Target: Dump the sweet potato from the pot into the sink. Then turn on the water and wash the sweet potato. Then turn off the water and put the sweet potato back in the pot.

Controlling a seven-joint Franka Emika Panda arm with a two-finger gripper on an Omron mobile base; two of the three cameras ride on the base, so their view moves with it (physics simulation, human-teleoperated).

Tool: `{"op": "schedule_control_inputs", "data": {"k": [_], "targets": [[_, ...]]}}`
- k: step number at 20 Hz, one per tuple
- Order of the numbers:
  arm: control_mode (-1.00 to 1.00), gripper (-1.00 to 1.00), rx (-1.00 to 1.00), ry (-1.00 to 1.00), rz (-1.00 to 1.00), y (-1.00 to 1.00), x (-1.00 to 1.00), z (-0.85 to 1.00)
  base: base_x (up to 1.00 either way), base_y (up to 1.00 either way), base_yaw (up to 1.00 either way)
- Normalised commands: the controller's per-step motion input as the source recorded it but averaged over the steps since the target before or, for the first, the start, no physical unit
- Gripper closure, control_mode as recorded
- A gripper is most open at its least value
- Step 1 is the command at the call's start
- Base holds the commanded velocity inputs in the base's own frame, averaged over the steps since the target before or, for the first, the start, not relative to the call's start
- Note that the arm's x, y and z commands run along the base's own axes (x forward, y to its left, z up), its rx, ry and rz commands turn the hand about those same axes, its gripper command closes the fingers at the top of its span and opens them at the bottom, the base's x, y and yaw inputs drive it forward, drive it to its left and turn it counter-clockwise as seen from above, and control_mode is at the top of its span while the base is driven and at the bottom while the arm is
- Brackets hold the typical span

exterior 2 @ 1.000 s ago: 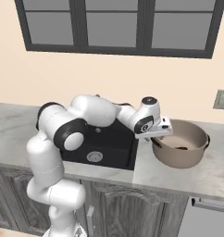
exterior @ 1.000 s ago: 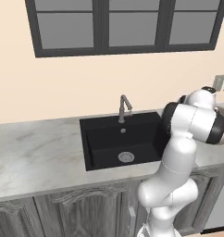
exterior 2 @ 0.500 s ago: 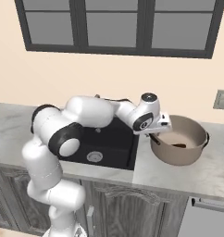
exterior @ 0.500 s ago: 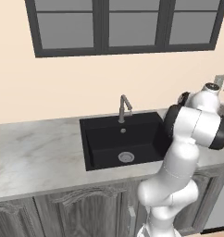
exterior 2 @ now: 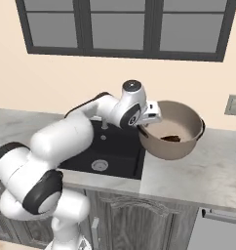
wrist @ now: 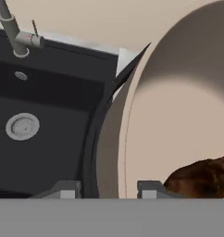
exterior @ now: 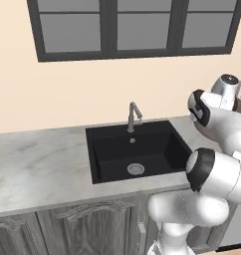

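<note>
My gripper [exterior 2: 148, 116] is shut on the left rim of the tan pot [exterior 2: 174, 146], which hangs lifted above the counter just right of the sink [exterior 2: 115, 146], tipped a little. The brown sweet potato [exterior 2: 172, 138] lies on the pot's floor. In the hand view the pot's [wrist: 178, 115] wall runs down between my fingertips [wrist: 150, 188], with the sweet potato [wrist: 202, 178] low on the right. The black sink [wrist: 49, 88], its silver drain [wrist: 22, 126] and the grey faucet [wrist: 13, 28] lie to the left. No water runs from the faucet [exterior: 134, 115] over the sink [exterior: 137, 147].
Grey marble counter [exterior: 38, 169] stretches left of the basin, and more counter [exterior 2: 207, 171] lies under and right of the pot. A wall outlet [exterior 2: 233, 104] sits at the far right. Dark-framed windows [exterior 2: 120, 24] span the wall behind.
The arm has risen and carried the pot up off the counter, tipping it slightly toward the sink. The sweet potato stays inside the pot.
</note>
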Motion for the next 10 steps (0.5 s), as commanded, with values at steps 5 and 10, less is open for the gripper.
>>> {"op": "schedule_control_inputs", "data": {"k": [5, 10], "targets": [[-1.0, 1.0, 0.0, -0.01, 0.04, 1.0, -0.3, 1.0, 0.0, 0.0, 0.0], [-1.0, 1.0, 0.0, 0.0, 0.05, 0.9, -0.38, 0.99, 0.0, 0.0, 0.0]]}}
